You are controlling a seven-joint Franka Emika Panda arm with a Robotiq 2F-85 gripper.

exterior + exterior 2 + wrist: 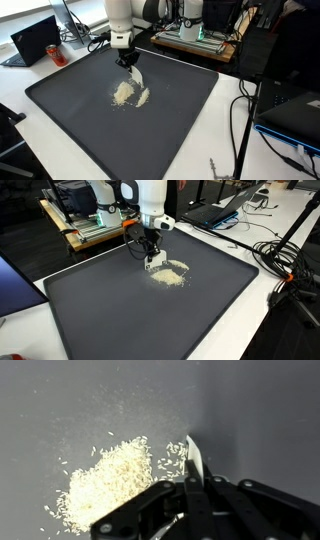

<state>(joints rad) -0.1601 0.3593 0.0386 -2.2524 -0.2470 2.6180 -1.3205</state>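
Wrist view shows jaws pinching white blade (195,460) beside rice (105,485).

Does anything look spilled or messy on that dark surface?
Yes: pale rice-like grains lie loose in a heap on the dark grey mat, strays scattered around, beside the thin white blade gripped in the hand.

We see a robotics lab, open laptop (35,40) at the desk's (215,120) corner, tangled cables (285,265) along its edge, wooden rack of electronics (85,225) behind
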